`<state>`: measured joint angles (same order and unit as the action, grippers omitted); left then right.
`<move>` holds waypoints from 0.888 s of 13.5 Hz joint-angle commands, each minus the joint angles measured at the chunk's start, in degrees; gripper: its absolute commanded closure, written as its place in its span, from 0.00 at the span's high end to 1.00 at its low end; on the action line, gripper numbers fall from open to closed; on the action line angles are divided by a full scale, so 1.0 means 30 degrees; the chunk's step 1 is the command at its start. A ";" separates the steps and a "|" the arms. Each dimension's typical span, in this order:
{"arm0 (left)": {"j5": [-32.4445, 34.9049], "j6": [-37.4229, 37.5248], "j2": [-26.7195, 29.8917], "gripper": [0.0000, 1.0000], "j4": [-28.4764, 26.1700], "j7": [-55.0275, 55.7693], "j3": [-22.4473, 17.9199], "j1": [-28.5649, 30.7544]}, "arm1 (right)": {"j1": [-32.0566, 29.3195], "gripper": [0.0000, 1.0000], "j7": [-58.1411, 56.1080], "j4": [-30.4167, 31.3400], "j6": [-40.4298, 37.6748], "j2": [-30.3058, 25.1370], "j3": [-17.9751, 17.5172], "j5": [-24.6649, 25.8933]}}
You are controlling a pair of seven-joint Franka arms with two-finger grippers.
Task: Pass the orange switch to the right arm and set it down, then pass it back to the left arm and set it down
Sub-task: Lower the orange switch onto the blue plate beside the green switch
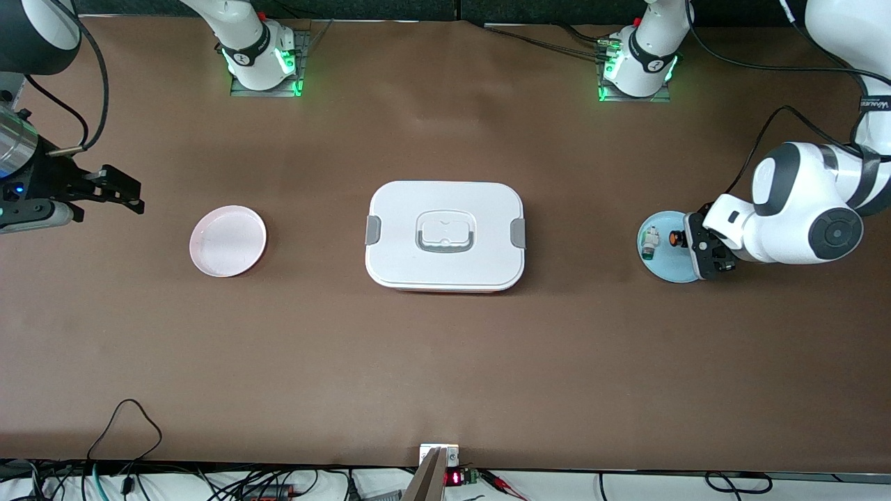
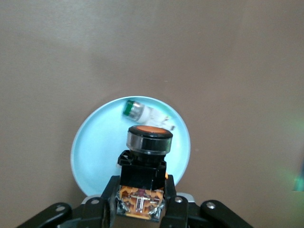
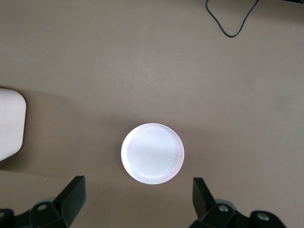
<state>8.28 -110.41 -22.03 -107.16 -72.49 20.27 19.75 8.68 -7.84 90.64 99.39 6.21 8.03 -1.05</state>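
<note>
The orange switch [image 1: 674,238] [image 2: 148,137], a black body with a round orange face, is held over the light blue plate [image 1: 661,270] [image 2: 97,152] at the left arm's end of the table. My left gripper [image 1: 686,240] [image 2: 141,192] is shut on its lower body. The white box [image 1: 445,233] [image 3: 10,123] stands in the middle of the table. My right gripper [image 1: 129,193] [image 3: 138,191] hangs open and empty by the pink plate [image 1: 227,240] [image 3: 152,153], toward the right arm's end.
A small white-and-green component [image 1: 650,241] [image 2: 142,113] lies on the blue plate beside the switch. A black cable loop [image 1: 129,417] [image 3: 232,23] lies near the table's front edge, where a small device [image 1: 438,456] also sits.
</note>
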 commanded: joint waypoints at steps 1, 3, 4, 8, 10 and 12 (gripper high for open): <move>0.0607 -0.2008 -0.0532 0.10 -0.0899 -0.1469 0.0097 0.1032 | -0.0167 1.00 0.0328 -0.0124 -0.0023 -0.0077 -0.0011 0.0146; 0.1279 -0.2949 -0.1149 0.10 -0.1017 -0.1881 0.0126 0.1590 | -0.0197 1.00 0.0241 -0.0124 -0.0053 -0.0077 -0.0011 0.0117; 0.1398 -0.3155 -0.1325 0.10 -0.1133 -0.1883 0.0126 0.1621 | -0.0197 1.00 0.0298 -0.0153 0.0005 -0.0077 -0.0040 0.0146; 0.1458 -0.4970 -0.1327 0.09 -0.2450 -0.1883 0.0068 0.1650 | -0.0198 1.00 0.0210 -0.0124 -0.0023 0.0010 -0.0040 0.0204; 0.1603 -0.5558 -0.1327 0.09 -0.2861 -0.1883 0.0068 0.1825 | -0.0256 1.00 0.0152 -0.0153 -0.0052 -0.0048 -0.0011 0.0175; 0.2188 -0.5938 -0.1327 0.09 -0.3096 -0.1883 0.0097 0.2030 | -0.0197 1.00 0.0181 -0.0153 -0.0053 -0.0019 -0.0040 0.0292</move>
<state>12.75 -126.51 -26.88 -114.99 -77.12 20.18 24.62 8.25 -7.67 90.63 99.56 6.23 8.08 -1.05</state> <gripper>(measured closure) 0.586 0.000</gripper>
